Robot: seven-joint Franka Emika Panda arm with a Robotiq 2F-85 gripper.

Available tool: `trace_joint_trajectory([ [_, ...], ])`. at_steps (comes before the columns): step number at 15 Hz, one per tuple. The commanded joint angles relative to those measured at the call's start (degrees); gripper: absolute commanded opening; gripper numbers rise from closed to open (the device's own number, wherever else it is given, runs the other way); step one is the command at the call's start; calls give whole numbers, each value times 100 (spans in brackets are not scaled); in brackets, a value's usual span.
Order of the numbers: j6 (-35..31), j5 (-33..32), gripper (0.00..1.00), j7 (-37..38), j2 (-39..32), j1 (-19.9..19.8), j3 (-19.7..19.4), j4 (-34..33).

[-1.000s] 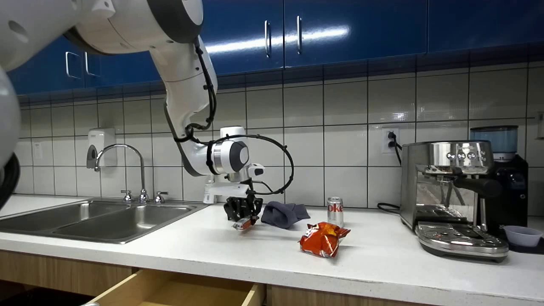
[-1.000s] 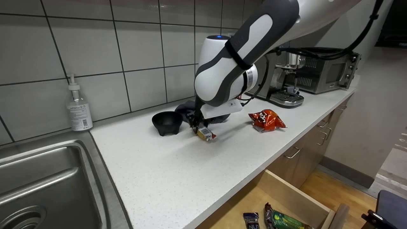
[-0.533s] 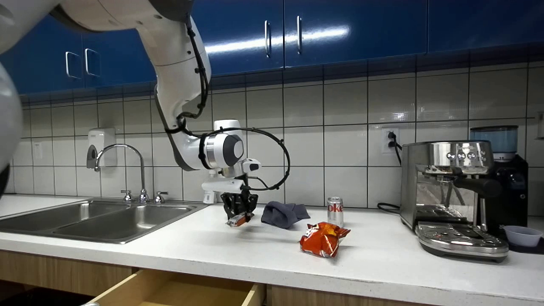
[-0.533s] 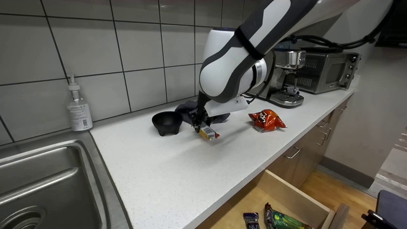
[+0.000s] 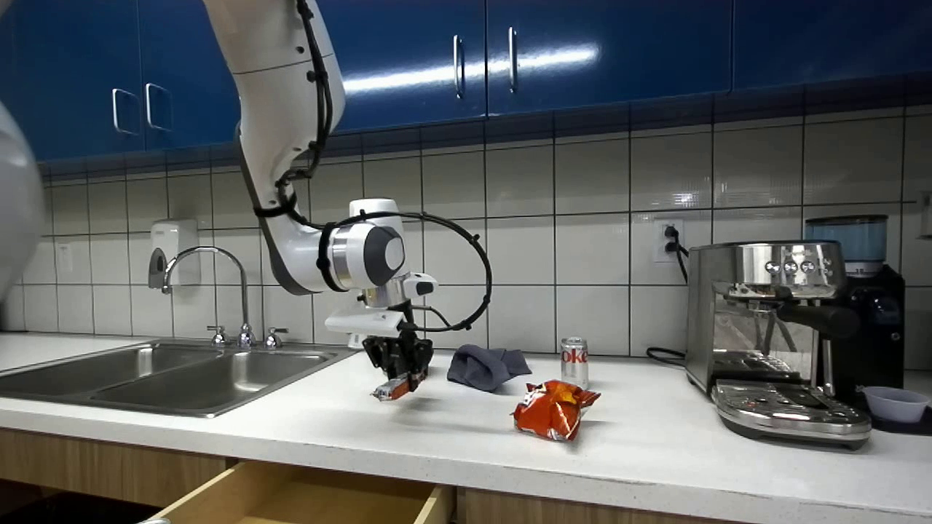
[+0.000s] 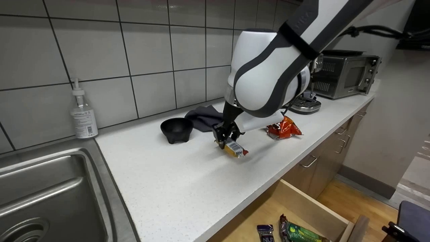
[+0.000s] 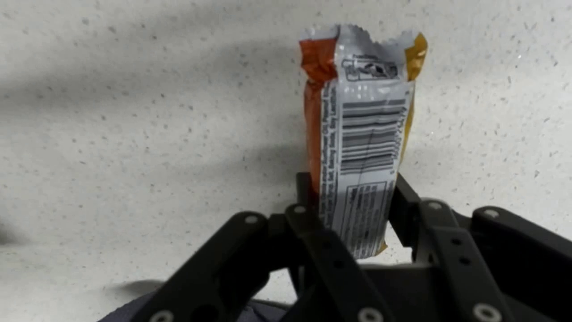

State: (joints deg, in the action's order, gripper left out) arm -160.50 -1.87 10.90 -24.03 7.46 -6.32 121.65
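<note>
My gripper (image 7: 351, 192) is shut on a small snack packet (image 7: 371, 134) with a white barcode side and orange and yellow edges. The fingers grip its near part from both sides; the far part sticks out. In both exterior views the gripper (image 5: 400, 364) (image 6: 225, 139) points down and holds the packet (image 5: 392, 389) (image 6: 236, 150) low over the white counter, with a shadow below. A dark grey cloth (image 5: 486, 367) (image 6: 203, 118) lies beside it towards the wall. A black bowl (image 6: 176, 129) stands near the cloth. A crumpled red chip bag (image 5: 555, 411) (image 6: 285, 128) lies farther along.
An open wooden drawer (image 5: 328, 498) (image 6: 314, 205) below the counter's front edge holds snack bars (image 6: 300, 234). A sink (image 5: 218, 375) lies at one end. A soda can (image 5: 574, 362) and a coffee machine (image 5: 772, 342) stand towards the other. A soap bottle (image 6: 83, 116) stands by the wall.
The gripper rose slightly, then moved with the packet away from the cloth and bowl towards the counter's front edge. The arm now partly covers the red bag in an exterior view.
</note>
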Motion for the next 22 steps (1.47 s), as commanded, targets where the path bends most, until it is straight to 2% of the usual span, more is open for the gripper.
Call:
trace_joint_trajectory([
  [1,-224,-472,18,377,606,246,-283,793],
  [8,-247,-1389,18,1051,1212,517,-641,1650],
  [22,-67,-1640,18,1881,2245,280,-43,2943],
])
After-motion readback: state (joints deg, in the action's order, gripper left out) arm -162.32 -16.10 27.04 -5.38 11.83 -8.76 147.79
